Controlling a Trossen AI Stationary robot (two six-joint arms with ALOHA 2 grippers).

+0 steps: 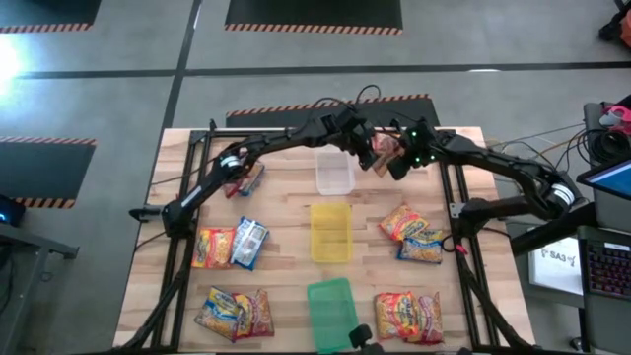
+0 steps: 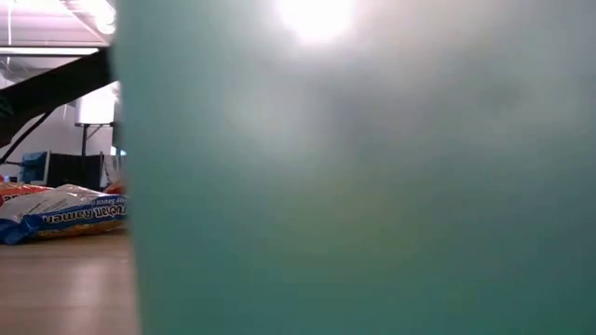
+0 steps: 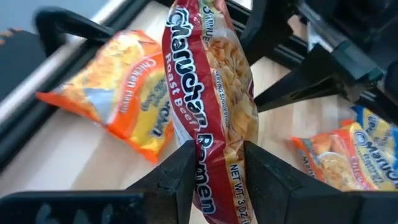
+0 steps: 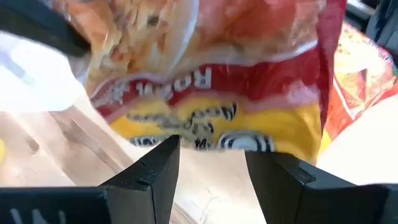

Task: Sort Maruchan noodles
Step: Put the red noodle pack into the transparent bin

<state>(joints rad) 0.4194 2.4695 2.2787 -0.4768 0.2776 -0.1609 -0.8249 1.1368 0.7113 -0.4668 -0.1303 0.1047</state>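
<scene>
- Right now the left pincer [image 3: 216, 163] pinches a red crinkly Roast Beef ramen packet [image 3: 208, 99], held above the wooden counter [image 1: 286, 212] beside the clear plastic tray [image 1: 333, 171].
- Right pincer [image 4: 208, 158] sits spread just below that packet.

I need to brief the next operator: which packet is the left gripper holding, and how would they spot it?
Start at the clear tray at the table's far middle. Just right of it the two grippers meet, and the left gripper is clamped on a red Roast Beef packet. It is the only packet lifted off the table.
</scene>
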